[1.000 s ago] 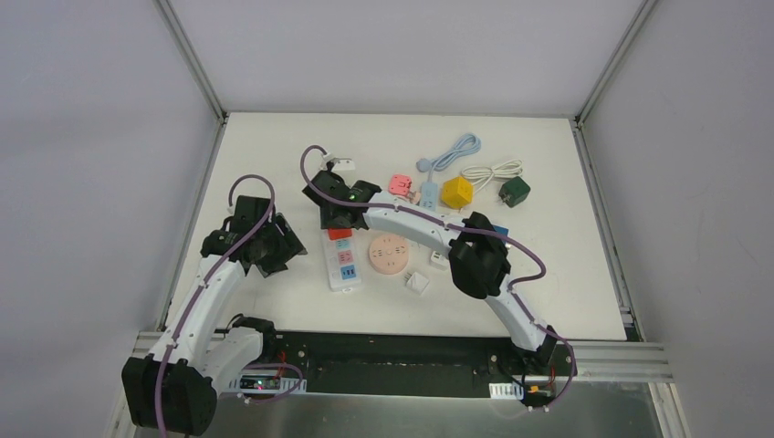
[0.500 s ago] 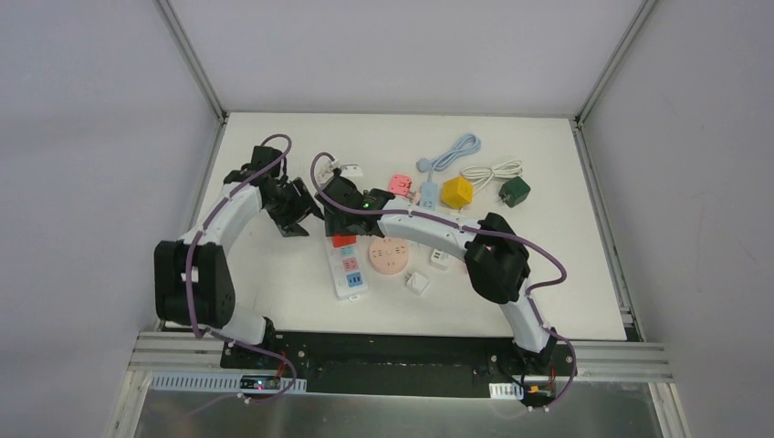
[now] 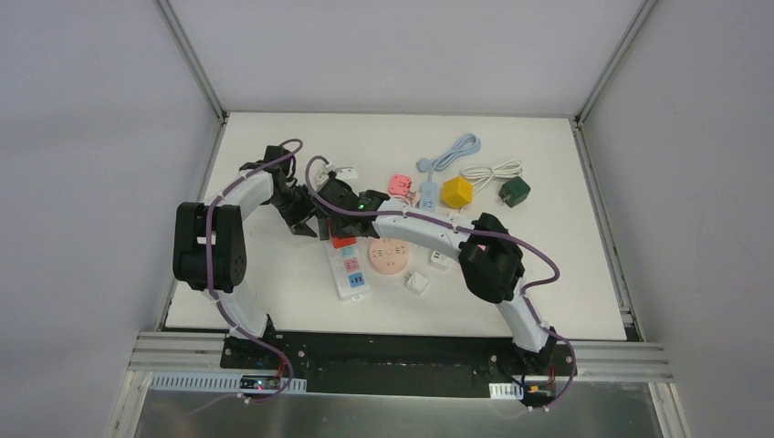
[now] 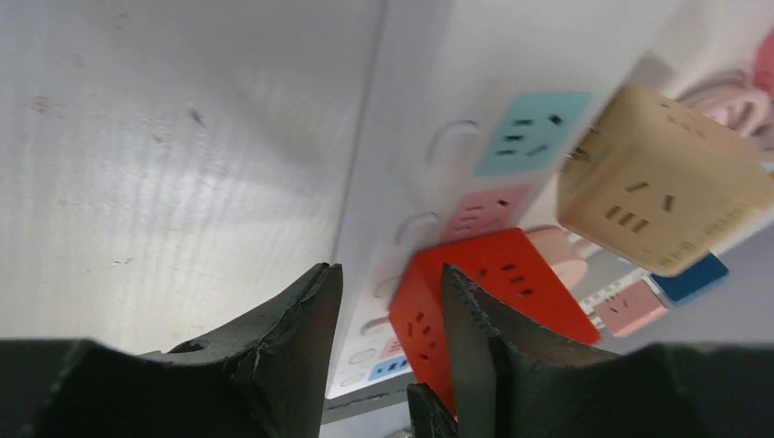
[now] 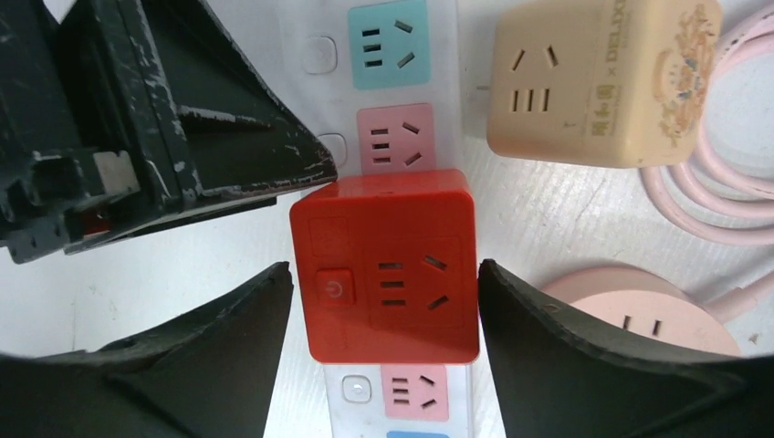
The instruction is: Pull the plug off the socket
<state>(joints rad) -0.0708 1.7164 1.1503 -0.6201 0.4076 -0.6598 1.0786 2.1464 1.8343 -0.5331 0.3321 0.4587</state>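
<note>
A red cube plug (image 3: 344, 242) sits plugged into a white power strip (image 3: 351, 274) left of the table's middle. In the right wrist view my right gripper (image 5: 385, 274) is straight over the red cube (image 5: 383, 274), and each finger is beside one of its sides. The strip (image 5: 402, 397) runs on below it. My left gripper (image 3: 306, 217) is low at the strip's left side. In the left wrist view it (image 4: 388, 283) is open, with the strip's edge (image 4: 429, 91) between the fingers and the red cube (image 4: 493, 274) against the right finger.
A beige cube adapter (image 5: 593, 82) lies right of the strip. A round pink socket (image 3: 388, 254) with a pink cable is next to it. Small white adapters (image 3: 417, 283), a yellow cube (image 3: 456, 192), a green plug (image 3: 514, 192), a blue cable (image 3: 452, 153) and a pink adapter (image 3: 399, 184) lie farther right.
My left arm has swung from the left side of the table in to the strip's left side. My right gripper has stayed over the red cube. The strip has shifted slightly.
</note>
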